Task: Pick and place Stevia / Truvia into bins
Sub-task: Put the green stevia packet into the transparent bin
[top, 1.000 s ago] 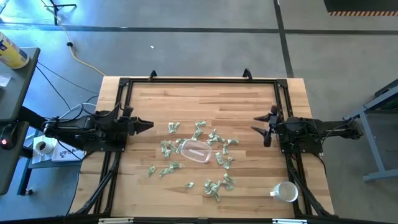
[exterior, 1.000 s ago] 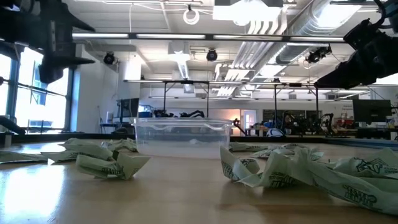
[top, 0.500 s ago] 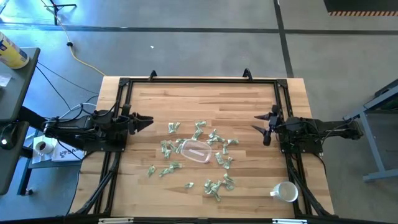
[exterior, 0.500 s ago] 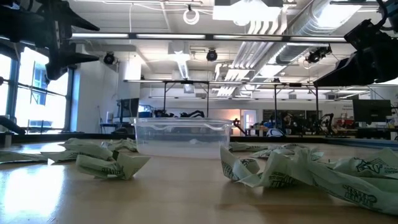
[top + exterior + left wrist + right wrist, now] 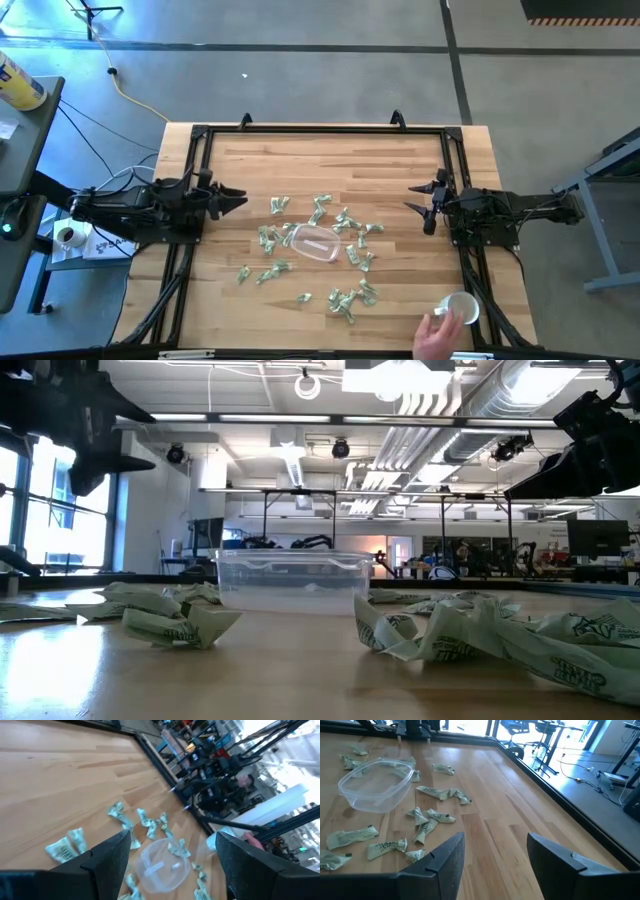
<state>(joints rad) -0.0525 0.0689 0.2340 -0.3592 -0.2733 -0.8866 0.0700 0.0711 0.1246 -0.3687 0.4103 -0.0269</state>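
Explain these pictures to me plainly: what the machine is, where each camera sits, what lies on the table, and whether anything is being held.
This is a two-armed robot at a wooden table. One camera looks straight down, one sits at table height, and one rides on each wrist. The left tool and right tool hover at the table's sides, both open and empty. Crumpled green-and-white sweetener packets lie scattered around a clear plastic tub, which looks empty. A white mug stands at a near corner, and a person's hand reaches in right beside it; whether it touches cannot be told.

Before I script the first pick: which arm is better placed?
Probably left: its open tool hangs close to a packet. A person's hand by the mug crowds the right tool's side.
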